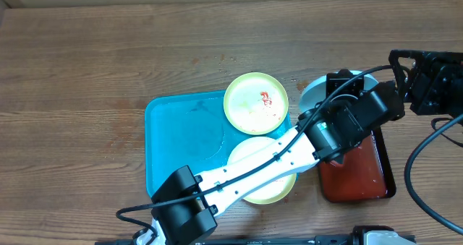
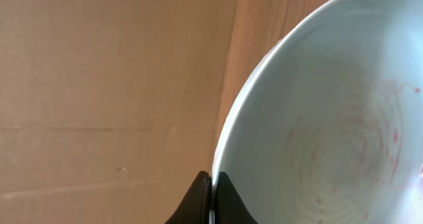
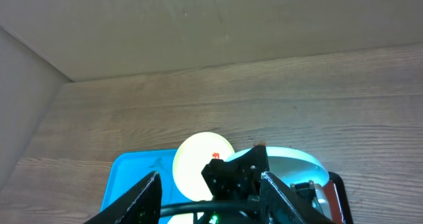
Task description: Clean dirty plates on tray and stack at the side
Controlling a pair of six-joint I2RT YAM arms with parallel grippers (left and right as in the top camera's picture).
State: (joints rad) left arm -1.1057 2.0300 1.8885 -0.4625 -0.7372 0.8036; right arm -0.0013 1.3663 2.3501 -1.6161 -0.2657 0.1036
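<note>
the pale blue plate (image 2: 330, 118) is pinched at its rim by the left gripper (image 2: 211, 184); the right gripper (image 3: 210, 179) is held spread.

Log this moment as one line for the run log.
left gripper: shut on rim of red-smeared pale blue plate | right gripper: open, empty | green-rimmed plates: two on turquoise tray

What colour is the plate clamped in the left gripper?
Pale blue-white plate, faint red smears; left wrist view.
</note>
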